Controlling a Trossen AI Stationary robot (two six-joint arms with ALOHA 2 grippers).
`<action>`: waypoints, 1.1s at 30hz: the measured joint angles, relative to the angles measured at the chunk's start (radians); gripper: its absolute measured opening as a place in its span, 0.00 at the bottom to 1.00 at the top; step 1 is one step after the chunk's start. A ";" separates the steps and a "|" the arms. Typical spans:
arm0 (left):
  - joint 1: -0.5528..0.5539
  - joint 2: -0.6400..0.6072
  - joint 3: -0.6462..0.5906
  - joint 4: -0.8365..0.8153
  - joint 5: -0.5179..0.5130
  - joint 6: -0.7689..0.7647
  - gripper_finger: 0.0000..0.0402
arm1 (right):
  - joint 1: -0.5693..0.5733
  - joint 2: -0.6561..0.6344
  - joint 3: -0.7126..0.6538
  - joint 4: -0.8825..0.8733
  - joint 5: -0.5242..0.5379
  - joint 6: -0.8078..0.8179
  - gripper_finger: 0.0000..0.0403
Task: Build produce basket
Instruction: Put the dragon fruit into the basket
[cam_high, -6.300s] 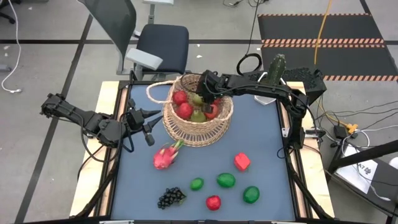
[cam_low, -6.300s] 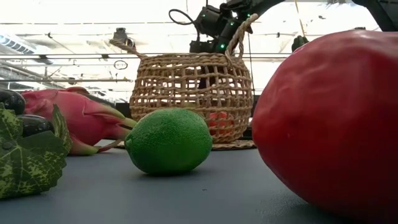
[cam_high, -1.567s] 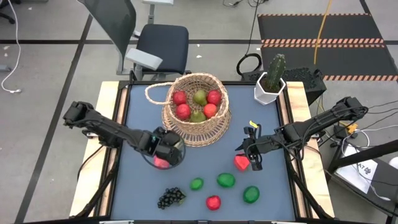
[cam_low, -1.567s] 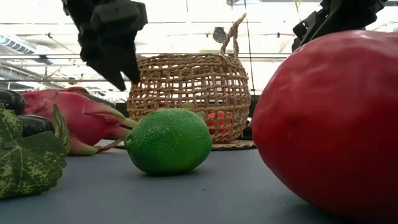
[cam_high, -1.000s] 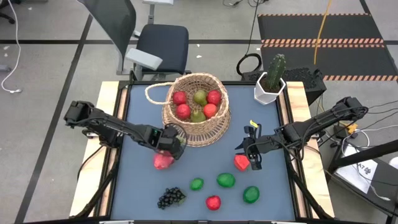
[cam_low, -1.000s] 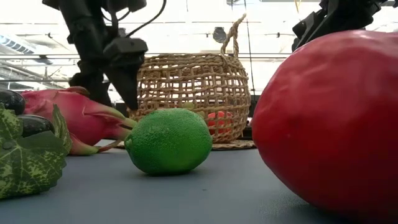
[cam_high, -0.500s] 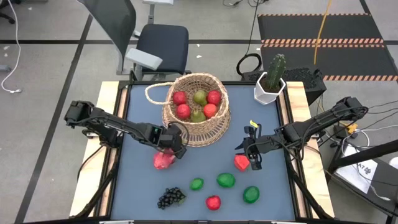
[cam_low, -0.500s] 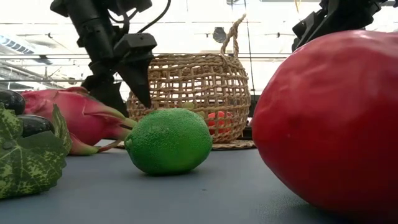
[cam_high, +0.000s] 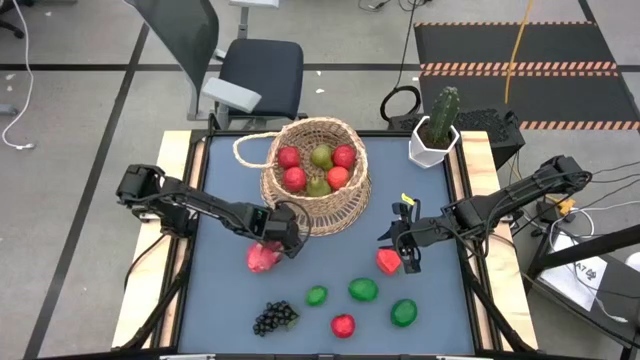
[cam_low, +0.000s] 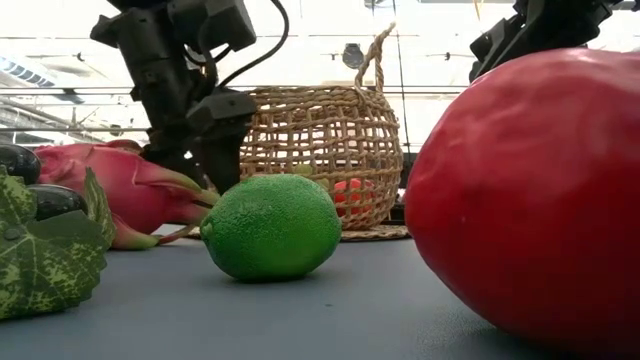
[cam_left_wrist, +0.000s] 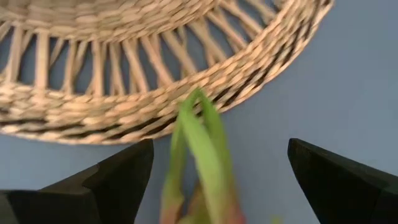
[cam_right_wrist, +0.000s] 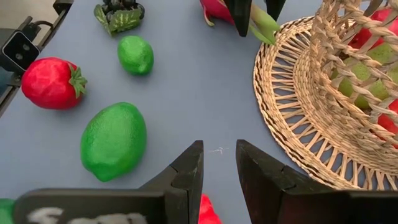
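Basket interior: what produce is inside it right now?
The basket holds four red apples and two green pears, seen from above. Anything lying beneath that top layer is covered, and the low view shows only a red patch through the weave.

1. We see the basket at the far middle of the table, holding red apples and green pears.
2. The left gripper sits over the pink dragon fruit, just beside the basket's near rim.
3. The right gripper hangs by a red fruit (touching or not, we cannot tell).
4. Nearer us lie the grape bunch, three green fruits and a red one.
5. A white pot with a cactus stands at the far right corner.
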 joint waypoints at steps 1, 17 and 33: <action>0.000 0.000 0.000 0.003 0.000 0.000 0.90 | 0.000 0.000 0.000 0.000 0.000 0.000 0.23; 0.006 0.000 0.000 -0.004 -0.003 0.044 0.31 | 0.000 0.000 0.000 -0.001 0.024 0.000 0.23; 0.005 -0.063 0.027 -0.037 0.019 0.114 0.04 | 0.000 -0.001 0.000 -0.002 0.024 0.000 0.23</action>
